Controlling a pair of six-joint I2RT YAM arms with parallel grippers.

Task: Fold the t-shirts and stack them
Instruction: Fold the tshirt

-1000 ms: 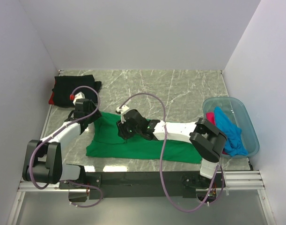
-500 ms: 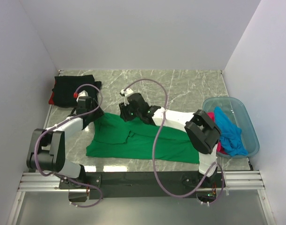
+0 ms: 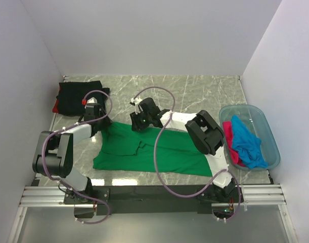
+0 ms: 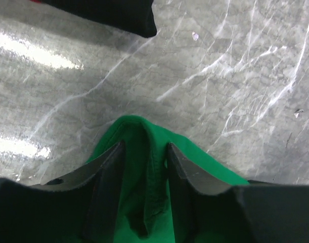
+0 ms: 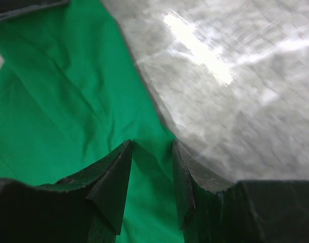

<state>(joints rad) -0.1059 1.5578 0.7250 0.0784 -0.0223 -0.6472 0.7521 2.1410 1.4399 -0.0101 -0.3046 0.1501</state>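
Ana: What lies around the green t-shirt?

Ben: It is spread flat on the marble table, close to the near edge. In the far left corner a folded black t-shirt rests on a red t-shirt, of which only the left edge shows. On the right, the tub stands beside the right wall and holds a blue t-shirt and a pink t-shirt.

Ana: What stands in the way?

Ben: The right arm's elbow hangs over the shirt's right half and hides part of it. The cable loops across the cloth.

Ana: And the fingers?

Ben: The right gripper is at the shirt's far edge with its fingers apart. Between them are only the flat cloth and the marble beyond. The left gripper straddles a raised ridge of cloth at the shirt's far left corner. The fold fills only part of the gap, so the fingers are not pinching it.

Ana: Room to move?

Ben: Marble shows across the far half of the table, between the black pile and the tub. The black shirt's corner lies near the left gripper but apart from the green cloth. White walls close in on the left, back and right.
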